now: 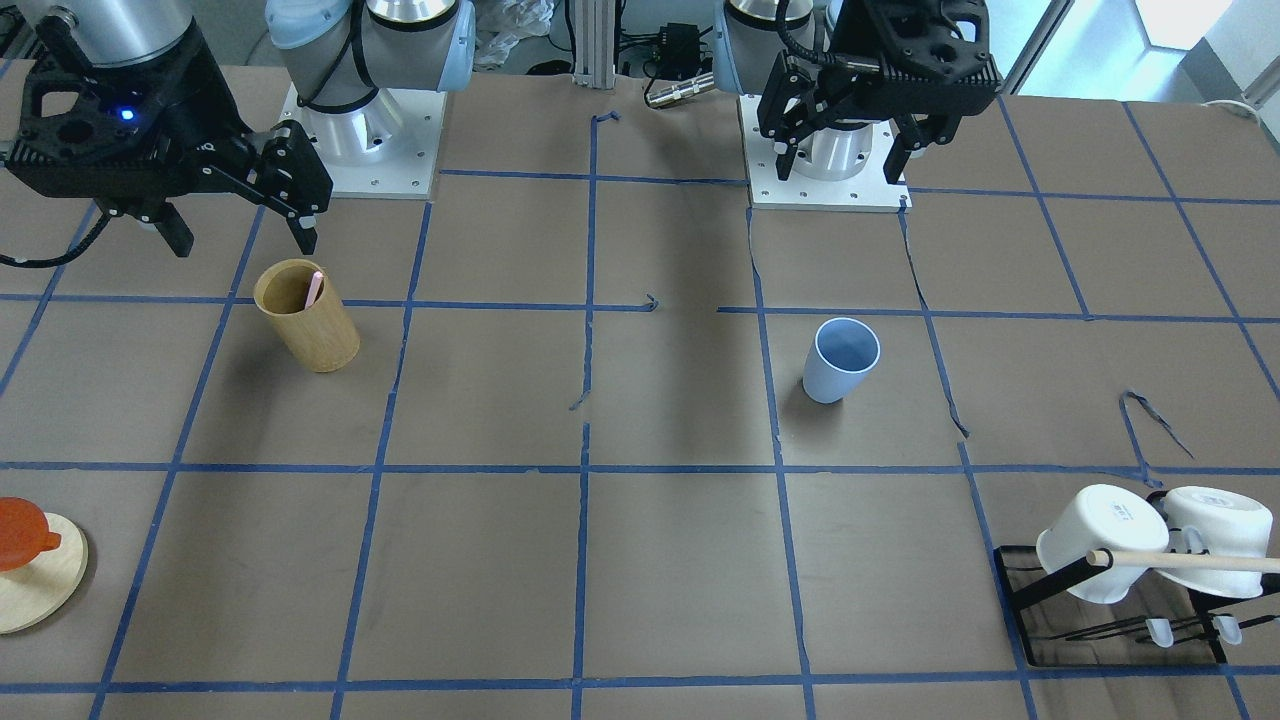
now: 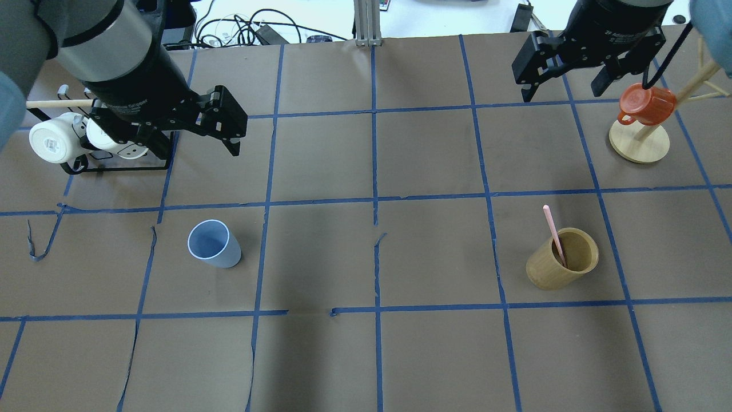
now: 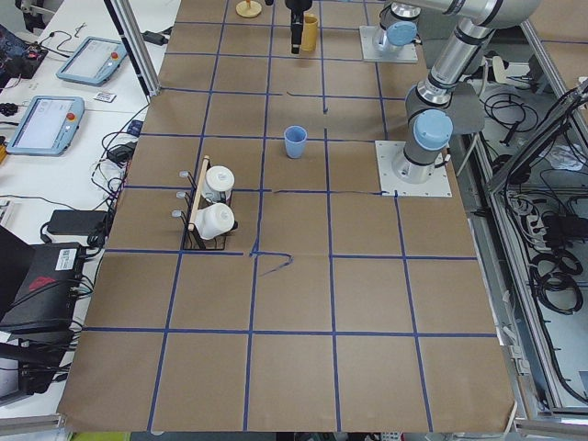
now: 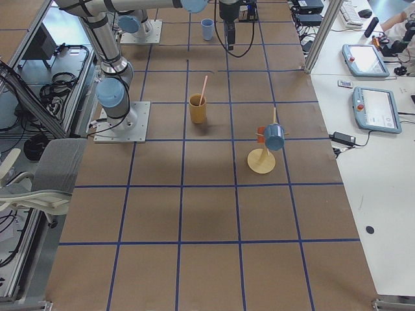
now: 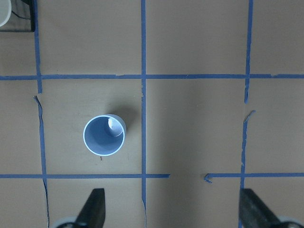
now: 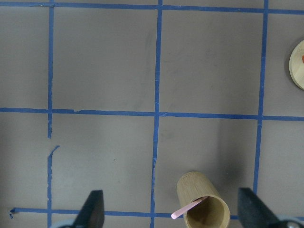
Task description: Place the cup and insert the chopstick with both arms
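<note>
Held left gripper (image 1: pixel 842 165), right gripper (image 1: pixel 243 238) wide apart, empty. Risks to avoid: tipping cup (image 1: pixel 838 362) through off-centre pinch, dragging bamboo holder (image 1: pixel 310 325) while lifting leaning chopstick (image 1: pixel 314 289).

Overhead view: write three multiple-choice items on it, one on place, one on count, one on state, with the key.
1. The chopstick stands in: A the bamboo cylinder; B a glass jar; C a metal tin.
2. The white mugs on the black rack number: A one; B two; C four.
3. The cup is: A upright and empty; B on its side; C upside down.
Key: 1 A: it leans out of the cylinder's mouth. 2 B: two sit side by side. 3 A: its mouth faces up, nothing inside.
</note>
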`<state>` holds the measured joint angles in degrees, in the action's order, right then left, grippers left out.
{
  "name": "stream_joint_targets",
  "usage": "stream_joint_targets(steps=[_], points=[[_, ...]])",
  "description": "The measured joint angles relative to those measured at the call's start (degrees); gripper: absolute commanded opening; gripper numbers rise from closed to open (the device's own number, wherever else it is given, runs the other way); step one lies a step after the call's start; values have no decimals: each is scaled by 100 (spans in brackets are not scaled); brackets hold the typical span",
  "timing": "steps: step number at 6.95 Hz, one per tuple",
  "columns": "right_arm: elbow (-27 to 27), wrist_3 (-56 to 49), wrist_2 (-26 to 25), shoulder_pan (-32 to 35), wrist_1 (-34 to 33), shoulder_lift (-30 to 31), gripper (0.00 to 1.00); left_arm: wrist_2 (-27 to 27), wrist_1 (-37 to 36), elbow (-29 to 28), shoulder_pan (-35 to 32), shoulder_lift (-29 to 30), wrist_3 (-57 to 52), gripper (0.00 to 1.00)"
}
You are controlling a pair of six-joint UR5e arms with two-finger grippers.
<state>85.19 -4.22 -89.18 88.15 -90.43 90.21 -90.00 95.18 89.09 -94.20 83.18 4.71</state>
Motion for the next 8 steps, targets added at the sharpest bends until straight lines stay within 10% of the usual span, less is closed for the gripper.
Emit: stream_joint_targets(steps=[8], points=[[61, -31, 18, -24, -7, -9, 100, 15, 80, 15, -1, -19, -29, 100]])
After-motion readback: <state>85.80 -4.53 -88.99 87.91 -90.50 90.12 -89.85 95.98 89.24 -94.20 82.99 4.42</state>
